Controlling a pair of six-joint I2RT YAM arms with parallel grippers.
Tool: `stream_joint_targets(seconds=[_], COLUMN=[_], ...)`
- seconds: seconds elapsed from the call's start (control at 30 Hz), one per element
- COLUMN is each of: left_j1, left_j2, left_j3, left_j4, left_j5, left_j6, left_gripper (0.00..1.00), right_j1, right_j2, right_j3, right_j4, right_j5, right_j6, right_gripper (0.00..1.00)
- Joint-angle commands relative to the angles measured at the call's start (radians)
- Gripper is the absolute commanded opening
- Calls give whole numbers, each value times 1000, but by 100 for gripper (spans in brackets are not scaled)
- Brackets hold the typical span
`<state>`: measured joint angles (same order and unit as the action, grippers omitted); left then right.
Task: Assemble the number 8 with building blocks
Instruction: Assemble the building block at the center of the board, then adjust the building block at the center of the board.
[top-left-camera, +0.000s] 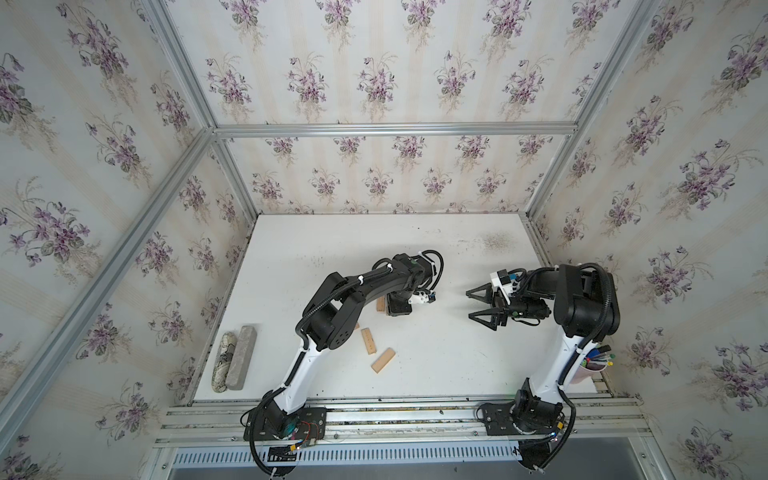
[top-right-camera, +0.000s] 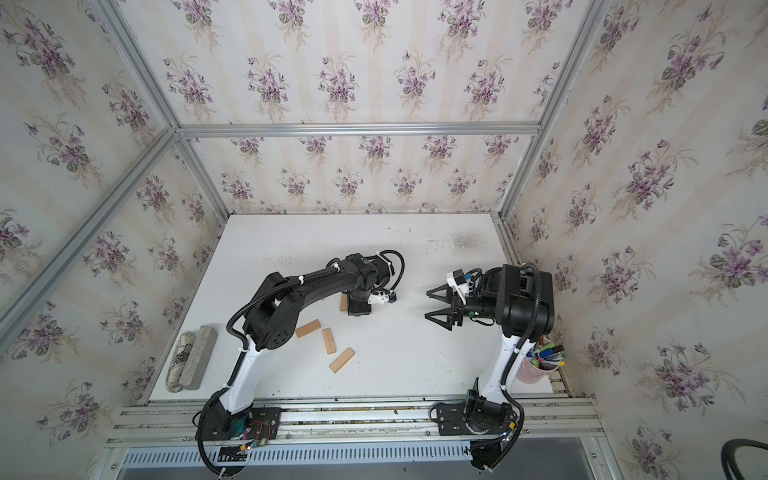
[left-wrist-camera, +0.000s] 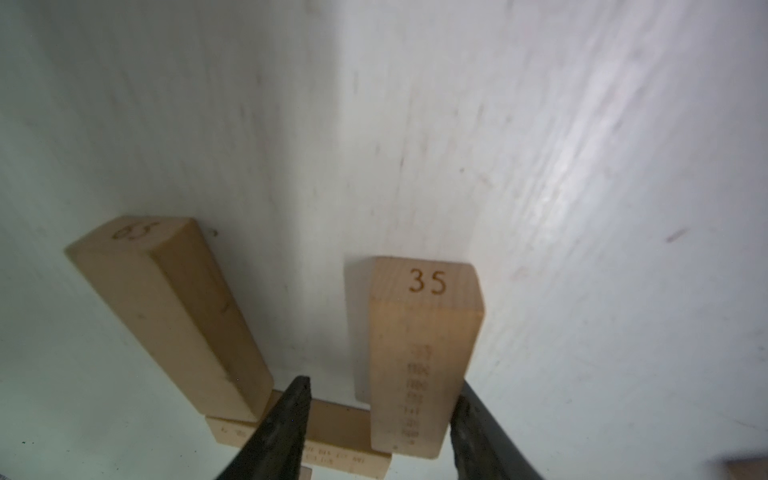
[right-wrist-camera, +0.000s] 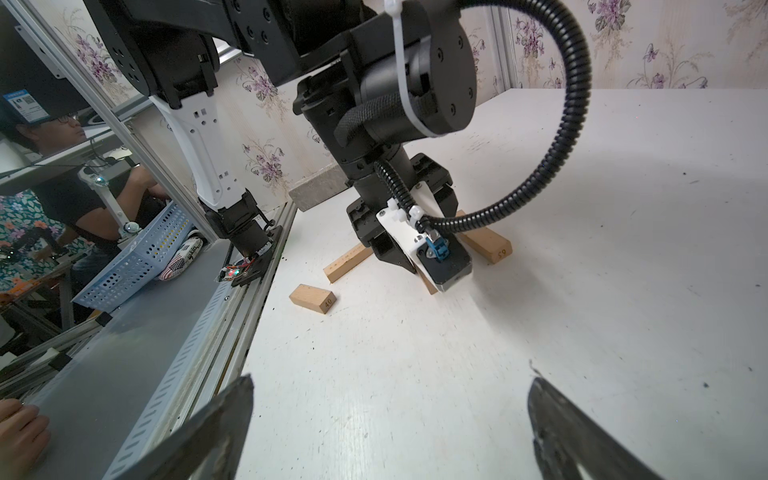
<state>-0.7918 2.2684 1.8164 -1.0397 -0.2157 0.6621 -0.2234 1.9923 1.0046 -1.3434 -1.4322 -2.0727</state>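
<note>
Left claw (left-wrist-camera: 382, 384) stands part-open astride block 35 (left-wrist-camera: 424, 332), a gap showing on one side; block 65 (left-wrist-camera: 166, 299) lies beside it on the surface (left-wrist-camera: 540, 166). Right claw (top-left-camera: 468, 305) gapes wide, empty, well apart.

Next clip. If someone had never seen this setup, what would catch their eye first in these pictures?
Purple-flowered wallpaper covers the walls around the white table. Two black-and-white arms reach over it: the left gripper points down with open jaws astride a wooden block marked 35, while the right gripper hovers open and empty, facing it. Three more blocks lie loose near the front edge.
</note>
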Motion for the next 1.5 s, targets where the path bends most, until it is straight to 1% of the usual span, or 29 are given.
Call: stream_joint_targets(seconds=[0.0,0.23,0.37,0.53,0.77,0.87,0.93,1.03,1.1,1.17,1.23,1.3,1.47], left_j1=[-9,-36,-47,-46,-31,-23,-2,51,86,121,146,170,209], left_j2=[-32,-139,-182,-229,-303,-334,-351,-378,-391,-402,-402,-388,-305], left_j3=[15,44,30,-76,-217,-272,-304,-345,-361,-372,-372,-369,-333], left_j4=[28,14,-3,-22,-22,-20,-20,-6,0,0,1,16,53], left_j5=[-10,-92,-123,-194,-215,-273,-288,-253,-218,-182,-151,-144,-93], left_j6=[-19,-71,-99,-168,-312,-366,-413,-454,-454,-422,-365,-302,-163], left_gripper=[58,62,63,63,63,64,64,64,65,66,67,66,66], right_j1=[1,0,0,0,0,0,0,0,1,1,-1,0,0], right_j2=[-2,-2,-1,-2,-1,-1,-2,-3,-2,-2,-2,-2,-2], right_j3=[3,2,3,2,3,3,2,3,3,3,2,3,2], right_j4=[-28,-28,-28,-28,-28,-28,-28,-28,-29,-27,-28,-29,-27], right_j5=[-33,-33,-33,-33,-32,-32,-33,-33,-32,-33,-33,-33,-33], right_j6=[-406,-406,-406,-406,-406,-406,-406,-406,-406,-406,-406,-406,-406], right_gripper=[100,100,100,100,100,100,100,100,100,100,100,100,100])
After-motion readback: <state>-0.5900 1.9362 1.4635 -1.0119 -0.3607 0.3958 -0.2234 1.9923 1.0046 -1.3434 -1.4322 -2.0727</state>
